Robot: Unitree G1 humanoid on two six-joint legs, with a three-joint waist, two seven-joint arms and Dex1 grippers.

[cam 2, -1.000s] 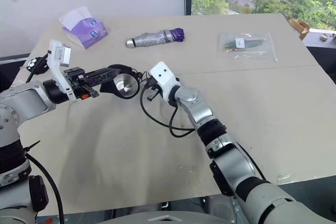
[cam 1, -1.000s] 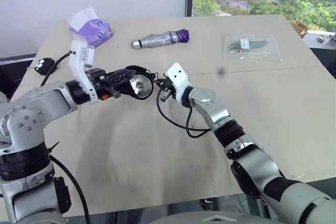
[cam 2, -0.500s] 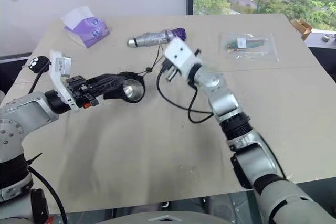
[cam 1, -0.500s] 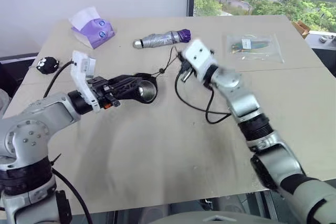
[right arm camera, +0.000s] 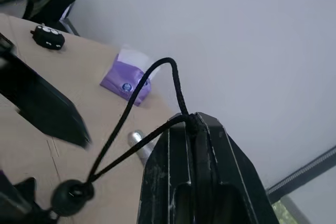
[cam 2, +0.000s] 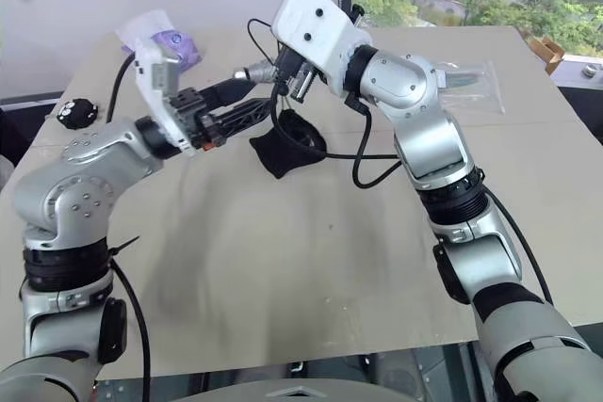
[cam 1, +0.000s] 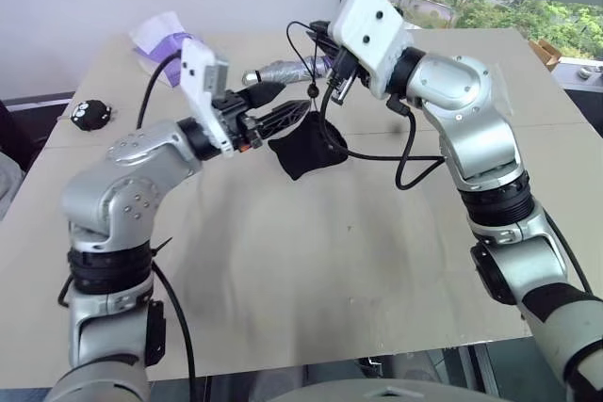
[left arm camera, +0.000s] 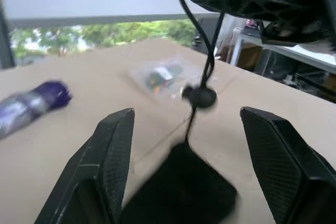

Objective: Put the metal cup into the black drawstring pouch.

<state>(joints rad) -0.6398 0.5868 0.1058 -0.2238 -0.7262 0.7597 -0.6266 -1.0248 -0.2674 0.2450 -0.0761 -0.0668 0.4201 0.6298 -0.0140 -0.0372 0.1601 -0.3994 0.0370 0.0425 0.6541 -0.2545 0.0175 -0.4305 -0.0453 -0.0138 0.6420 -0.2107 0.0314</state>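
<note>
My left gripper (cam 1: 295, 99) has its jaws spread wide and empty. The black drawstring pouch (cam 1: 306, 148) sits just ahead of the fingertips and a little below them, in line with the gap and apart from both fingers.

I judge that the metal cup is already inside, because the fabric bulges and sags like a loaded bag. The step in hand, as I read it, is cinching the mouth and lifting clear. To do it well I would bring the left jaws forward to the cord at the pouch's neck and close them there. I would keep the pull on the right side steady and straight up the cord. A sideways tug could swing the bag and tip the cup toward the mouth.

The pouch hangs mouth-up. Its long axis runs steeply, slightly tilted, from the gathered neck down to its lowest corner. That corner is either touching the table (cam 1: 330, 261) or above it, and I cannot tell which.

The cord rises from the neck, past the toggle (left arm camera: 199, 95), to my right gripper (right arm camera: 197, 121). That one's jaws are pressed together, pinching the cord's loop above the pouch.

Beyond both jaws the folded umbrella (cam 1: 283, 71) lies on the table, well apart.
</note>
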